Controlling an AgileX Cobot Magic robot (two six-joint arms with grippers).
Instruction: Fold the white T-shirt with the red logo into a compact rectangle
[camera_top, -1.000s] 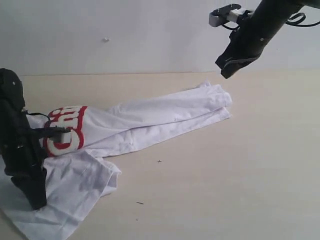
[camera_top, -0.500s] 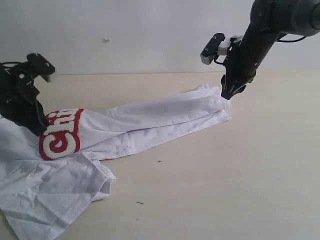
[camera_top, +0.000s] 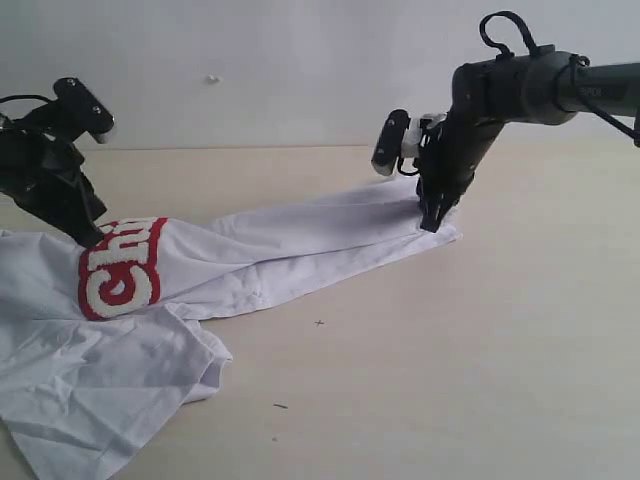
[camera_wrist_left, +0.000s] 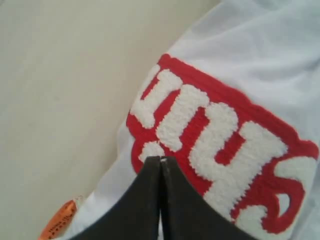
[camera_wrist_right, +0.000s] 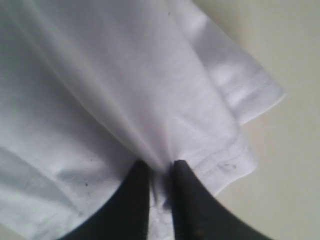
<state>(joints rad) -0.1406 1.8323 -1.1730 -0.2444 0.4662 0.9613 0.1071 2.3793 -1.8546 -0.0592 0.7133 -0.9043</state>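
Note:
The white T-shirt (camera_top: 300, 245) lies crumpled in a long band across the table, with its loose body spread at the front left. The red logo (camera_top: 120, 268) faces up near the left end. My left gripper (camera_top: 92, 232) sits at the far edge of the logo (camera_wrist_left: 220, 135). Its jaws (camera_wrist_left: 161, 160) are pressed together with nothing between them, and the orange neck tag (camera_wrist_left: 60, 220) lies beside them. My right gripper (camera_top: 432, 222) is at the shirt's right end, and its jaws (camera_wrist_right: 161, 167) are closing on a pinch of tented fabric (camera_wrist_right: 125, 90) near the hem.
The shirt rests on a beige tabletop (camera_top: 450, 350) with a pale wall behind it. Bare table stretches to the front and right of the shirt. A small dark speck (camera_top: 279, 406) lies near the front.
The right arm came down and to the left from above onto the shirt's right end. The left arm moved from the front left up to the logo's far edge, then held there.

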